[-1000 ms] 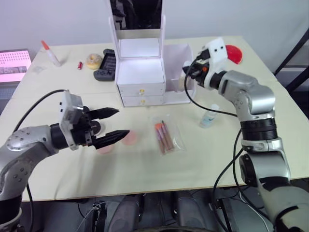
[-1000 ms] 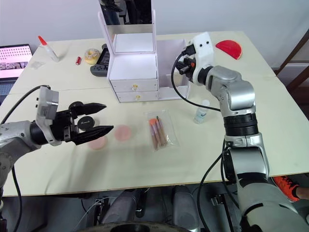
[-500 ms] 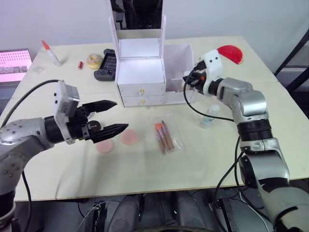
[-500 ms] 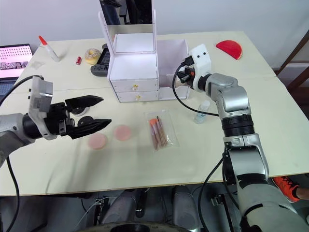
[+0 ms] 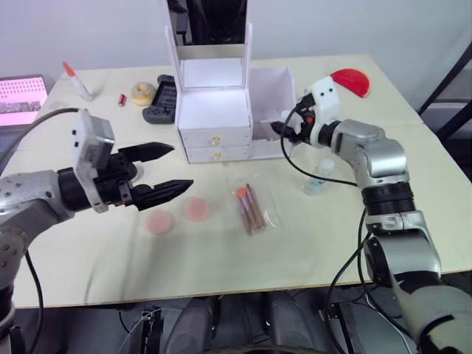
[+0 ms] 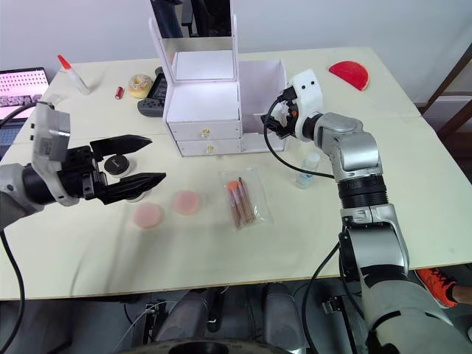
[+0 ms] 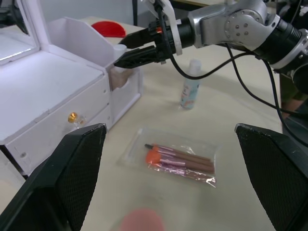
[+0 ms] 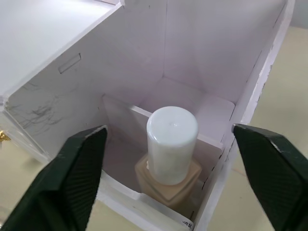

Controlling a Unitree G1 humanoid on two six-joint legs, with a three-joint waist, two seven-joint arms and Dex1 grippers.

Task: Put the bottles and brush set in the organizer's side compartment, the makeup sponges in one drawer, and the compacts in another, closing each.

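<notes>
The white organizer [image 5: 216, 110] stands mid-table with both gold-knobbed drawers shut. A beige bottle [image 8: 168, 154] with a white cap stands upright in the organizer's side bin [image 5: 270, 92]. My right gripper [image 5: 283, 130] hovers open at the bin's front, its fingers wide on either side of the bottle and clear of it. The pale blue bottle [image 5: 318, 177] stands on the table right of the organizer. In front lie the brush set [image 5: 253, 209] and two pink sponges [image 5: 158, 221] [image 5: 197, 209]. My left gripper [image 5: 177, 167] is open and empty above a black compact [image 6: 114, 164], which it partly hides.
At the table's back left are a glue bottle [image 5: 76, 81], a small red item [image 5: 122, 99], a yellow ring roll [image 5: 142, 92] and a dark game controller [image 5: 160, 99]. A red dome-shaped object [image 5: 351, 81] lies back right. A laptop screen [image 5: 21, 96] sits beyond the left edge.
My right gripper came down to the side bin with the beige bottle and opened, leaving it standing there. My left arm rose a little, still open.
</notes>
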